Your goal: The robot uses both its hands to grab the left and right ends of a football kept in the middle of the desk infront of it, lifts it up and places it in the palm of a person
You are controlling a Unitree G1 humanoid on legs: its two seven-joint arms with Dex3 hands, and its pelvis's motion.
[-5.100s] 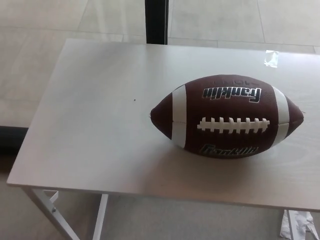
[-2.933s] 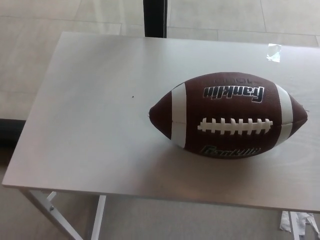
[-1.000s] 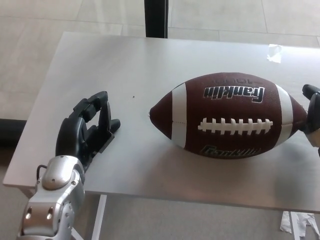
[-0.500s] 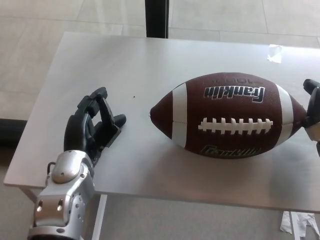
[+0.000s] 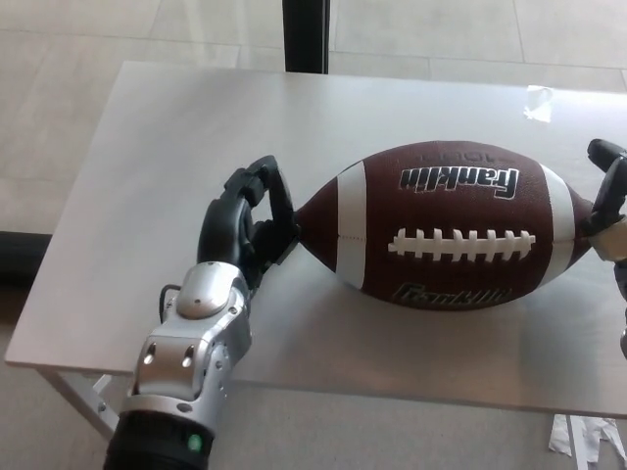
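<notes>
Football (image 5: 446, 227) — dark reddish-brown, white band near each end, white lacing in row along middle, black-and-white "Franklin" lettering above lacing and again, darker, below. Desk (image 5: 196, 137) pale whitish-grey, faint wood grain, one tiny dark speck; legs white. Left hand (image 5: 247, 223) black, forearm shell silver with small green light on black section below. Right hand (image 5: 605, 201) black. Floor — beige tiles. Post (image 5: 305, 34) beyond desk black.
</notes>
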